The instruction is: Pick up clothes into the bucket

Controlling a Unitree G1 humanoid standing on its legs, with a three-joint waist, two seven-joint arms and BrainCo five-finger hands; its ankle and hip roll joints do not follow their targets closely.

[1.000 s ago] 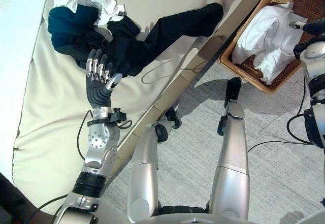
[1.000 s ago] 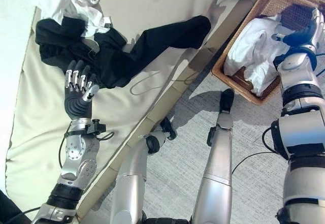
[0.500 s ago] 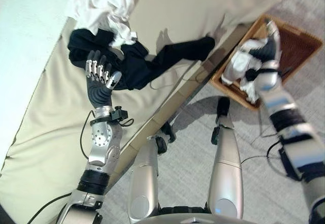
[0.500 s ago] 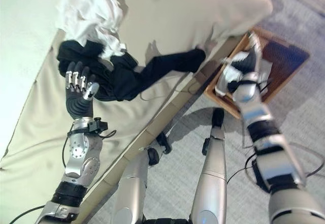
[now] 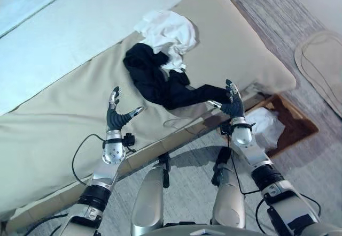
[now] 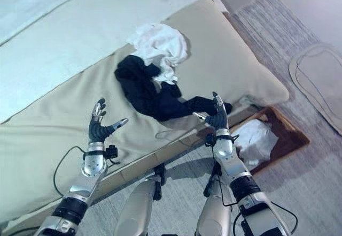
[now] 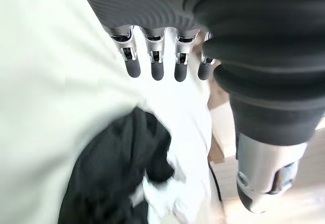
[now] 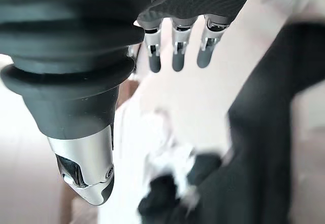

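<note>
At frame centre lies the black garment (image 5: 160,83), spread on the beige cushion (image 5: 64,134), one leg trailing right towards the cushion's front edge. A white garment (image 5: 168,32) sits just above it, touching and partly overlapping its upper end.

Changes noted against the earlier pictures: the whole scene has shifted and shrunk in frame, so the camera has moved back and up; the clothes themselves appear undisturbed. The left hand (image 5: 118,114), which a second ago was at the edge of the black garment, now stands apart from it at lower left of centre, over bare cushion. Its fingers are straight and spread, thumb out to the side, holding nothing. The right hand (image 5: 232,101), half a second ago over the basket (image 5: 291,123), has come across to the tip of the trailing black leg at right of centre. Its fingers are extended and relaxed, nothing gripped; whether it touches the cloth cannot be told.

The basket stands on the floor at lower right, beside the cushion's front edge, with white cloth (image 5: 264,126) already inside it.

Assessment: one white item is in the basket; the black and the white garment on the cushion are still outstanding. The left hand's withdrawal without cloth suggests its approach yielded no grasp. The right hand now looks the better placed, being beside the loose leg nearest the basket. A grasp there would likely drag the rest of the garment, and possibly the overlapping white one, across the cushion.
</note>
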